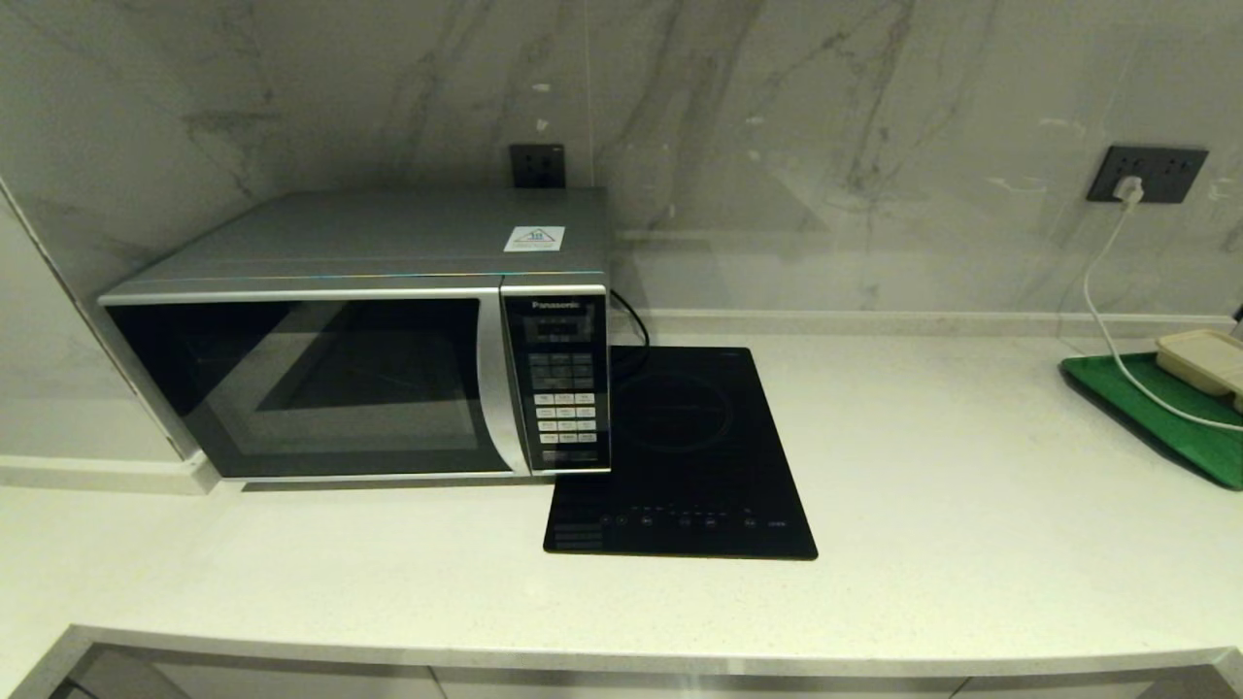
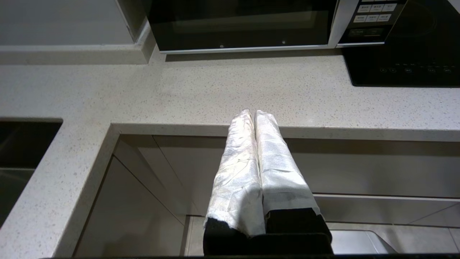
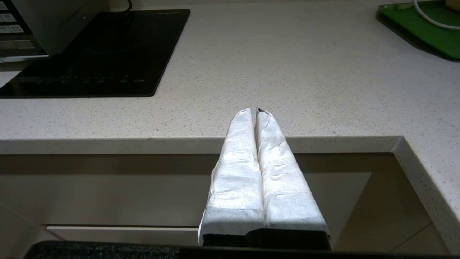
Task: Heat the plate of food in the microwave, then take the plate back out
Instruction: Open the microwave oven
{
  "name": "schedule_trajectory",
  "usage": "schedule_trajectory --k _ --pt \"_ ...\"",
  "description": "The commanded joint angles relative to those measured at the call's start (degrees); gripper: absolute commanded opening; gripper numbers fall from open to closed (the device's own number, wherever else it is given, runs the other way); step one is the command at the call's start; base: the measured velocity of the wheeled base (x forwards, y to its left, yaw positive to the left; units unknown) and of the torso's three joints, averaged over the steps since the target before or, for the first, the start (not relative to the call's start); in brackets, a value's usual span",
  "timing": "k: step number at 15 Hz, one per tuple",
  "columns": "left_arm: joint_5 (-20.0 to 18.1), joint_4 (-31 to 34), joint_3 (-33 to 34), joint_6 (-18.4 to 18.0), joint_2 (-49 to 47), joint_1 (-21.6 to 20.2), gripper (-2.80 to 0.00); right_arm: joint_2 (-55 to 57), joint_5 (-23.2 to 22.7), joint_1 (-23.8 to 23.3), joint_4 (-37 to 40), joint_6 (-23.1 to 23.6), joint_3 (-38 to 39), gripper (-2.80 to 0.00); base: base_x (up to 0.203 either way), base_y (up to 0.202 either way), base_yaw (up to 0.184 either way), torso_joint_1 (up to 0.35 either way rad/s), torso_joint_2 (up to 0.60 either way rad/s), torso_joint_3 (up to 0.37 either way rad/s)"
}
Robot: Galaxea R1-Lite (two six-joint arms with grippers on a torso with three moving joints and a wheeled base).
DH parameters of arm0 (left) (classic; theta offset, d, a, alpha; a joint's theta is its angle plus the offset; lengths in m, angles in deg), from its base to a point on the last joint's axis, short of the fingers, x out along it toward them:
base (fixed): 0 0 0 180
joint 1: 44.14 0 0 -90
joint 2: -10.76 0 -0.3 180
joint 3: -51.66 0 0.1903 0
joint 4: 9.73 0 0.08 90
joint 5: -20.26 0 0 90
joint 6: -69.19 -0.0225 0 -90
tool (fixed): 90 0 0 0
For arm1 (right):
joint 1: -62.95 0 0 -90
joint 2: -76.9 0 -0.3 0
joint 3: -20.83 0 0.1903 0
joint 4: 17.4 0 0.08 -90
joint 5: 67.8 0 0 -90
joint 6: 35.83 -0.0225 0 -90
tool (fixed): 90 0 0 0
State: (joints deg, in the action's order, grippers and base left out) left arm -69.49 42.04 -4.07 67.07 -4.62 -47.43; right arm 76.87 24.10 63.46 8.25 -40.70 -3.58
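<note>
The silver-grey Panasonic microwave (image 1: 359, 340) stands at the back left of the counter with its dark glass door closed; its lower front edge also shows in the left wrist view (image 2: 244, 25). The lilac plate of food is not in view. My left gripper (image 2: 254, 112) hangs shut and empty at the counter's front edge, in front of the microwave. Further right along the same front edge my right gripper (image 3: 256, 111) is also shut and empty. Neither gripper shows in the head view.
A flat black induction hob (image 1: 685, 456) lies on the white counter (image 1: 971, 485) right of the microwave. A green tray (image 1: 1160, 413) with a beige lidded box (image 1: 1204, 359) and a white cable (image 1: 1102, 311) sits at the far right. Cabinet fronts lie below the counter edge.
</note>
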Motion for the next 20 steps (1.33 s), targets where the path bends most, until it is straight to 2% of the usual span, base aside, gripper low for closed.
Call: schedule_trajectory --k 1,4,5,10,12,16,18,20 --pt "-0.12 0.24 0.11 -0.29 0.55 0.57 -2.8 0.02 0.03 0.02 0.01 -0.05 -0.01 -2.8 0.0 0.0 0.0 0.0 0.0 0.0" --pt "-0.3 0.11 2.7 -1.01 5.27 2.13 -2.8 0.02 0.03 0.02 0.01 -0.05 -0.01 -2.8 0.0 0.0 0.0 0.0 0.0 0.0" --pt "-1.04 -0.68 4.84 -2.47 7.73 2.92 -2.8 0.02 0.03 0.02 0.01 -0.05 -0.01 -2.8 0.0 0.0 0.0 0.0 0.0 0.0" --pt "-2.44 -19.16 24.13 -6.49 14.15 3.44 -2.8 0.02 0.03 0.02 0.01 0.03 -0.01 -2.8 0.0 0.0 0.0 0.0 0.0 0.0" --pt "-2.2 -25.72 30.1 -6.78 15.19 3.46 -2.8 0.02 0.03 0.02 0.01 -0.05 -0.01 -2.8 0.0 0.0 0.0 0.0 0.0 0.0" --pt "-2.03 -25.24 30.86 -5.47 15.38 3.12 -2.8 0.02 0.03 0.02 0.01 -0.05 -0.01 -2.8 0.0 0.0 0.0 0.0 0.0 0.0" --pt "-1.25 -24.35 30.64 -1.19 15.38 3.11 -2.8 0.02 0.03 0.02 0.01 -0.05 -0.01 -2.8 0.0 0.0 0.0 0.0 0.0 0.0" --pt "-0.95 -23.8 30.51 -0.47 15.38 3.04 -2.8 0.02 0.03 0.02 0.01 -0.05 -0.01 -2.8 0.0 0.0 0.0 0.0 0.0 0.0"
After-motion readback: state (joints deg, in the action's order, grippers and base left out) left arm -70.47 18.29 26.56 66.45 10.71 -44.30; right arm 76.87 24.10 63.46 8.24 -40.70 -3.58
